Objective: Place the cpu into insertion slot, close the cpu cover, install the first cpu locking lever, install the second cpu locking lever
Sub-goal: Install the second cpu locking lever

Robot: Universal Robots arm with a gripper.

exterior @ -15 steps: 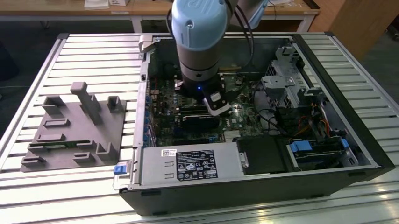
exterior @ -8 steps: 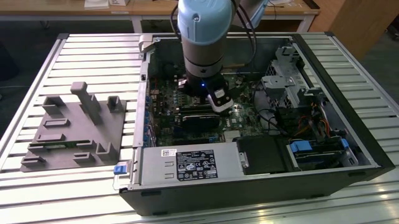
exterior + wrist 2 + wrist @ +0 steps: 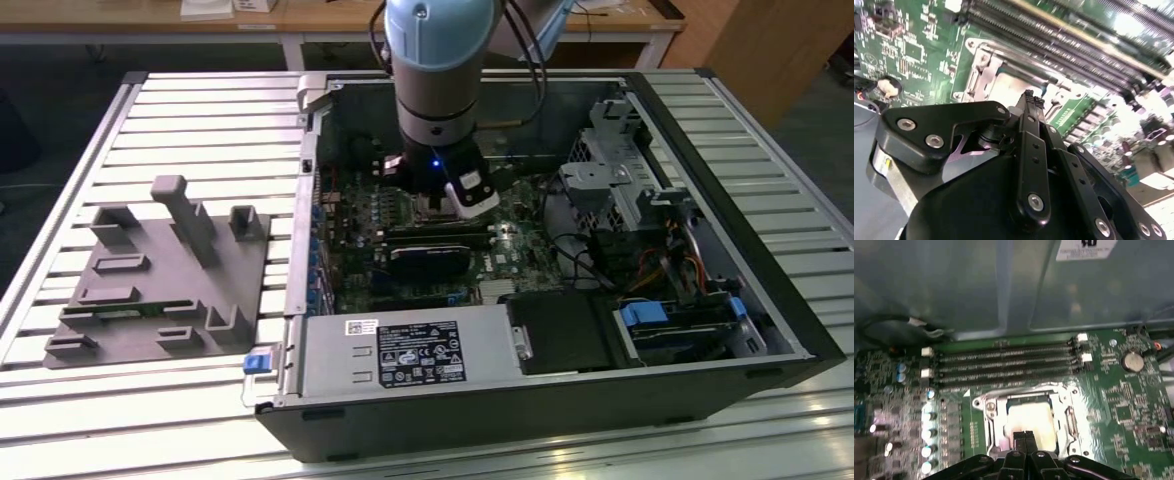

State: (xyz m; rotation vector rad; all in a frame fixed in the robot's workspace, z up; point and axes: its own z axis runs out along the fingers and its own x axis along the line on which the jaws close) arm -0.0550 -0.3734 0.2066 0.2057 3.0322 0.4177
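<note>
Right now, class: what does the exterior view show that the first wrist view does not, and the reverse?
Exterior view alone: the grey fixture block on the slatted table and the drive bays. First wrist view alone: the cpu lying inside the cpu cover, and a coin cell. Both: the green motherboard and the gripper, shut.

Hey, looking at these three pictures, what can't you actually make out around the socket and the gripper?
- Exterior view: the insertion slot is hidden behind the arm's wrist and the gripper.
- First wrist view: the near edge of the cpu cover is hidden by the shut fingers.
- Second wrist view: the gripper body hides much of the cpu; glare washes out the board beside it.
- Both wrist views: whether either locking lever is latched cannot be told.
</note>
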